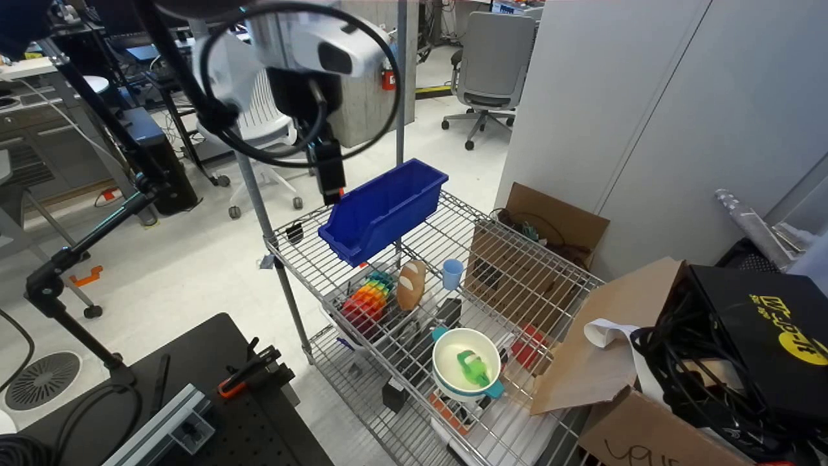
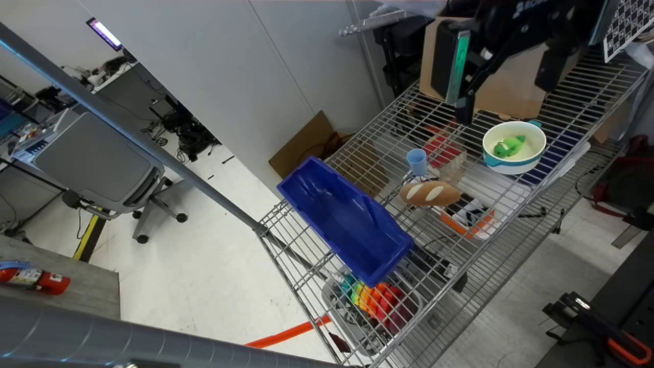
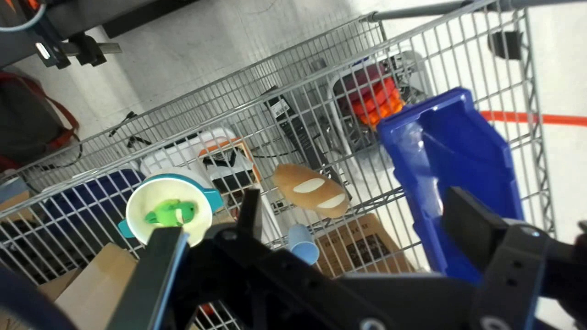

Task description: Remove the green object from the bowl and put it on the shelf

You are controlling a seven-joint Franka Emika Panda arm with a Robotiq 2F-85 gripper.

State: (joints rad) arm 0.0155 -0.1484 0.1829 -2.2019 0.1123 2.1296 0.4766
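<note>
A black Robotiq gripper [image 3: 339, 211] hangs over a silver wire-grid shelf [image 3: 535, 101], its jaws spread wide with nothing between them, at lower centre of the wrist view; the green toy animal [image 3: 172, 212] it must lift lies inside a cream bowl [image 3: 158, 188] with teal handles, left of centre in that frame; the pick appears yet to begin. The first hazard is likely the bowl itself; its curved wall could stop the gripper short, or be pinched along with the toy and dragged; a cardboard flap [image 1: 582, 369], near the bowl at lower right in an exterior view, may snag a low approach; the light-blue cup [image 3: 300, 236] and toy bread loaf [image 3: 312, 191], lower centre and centre in the wrist view, could be knocked by a sideways sweep. At release, the open gaps in the grid could leave the toy tilted or trap part of it; letting go too early could drop it into the blue plastic bin [image 2: 347, 220], mid-frame in an exterior view.
</note>
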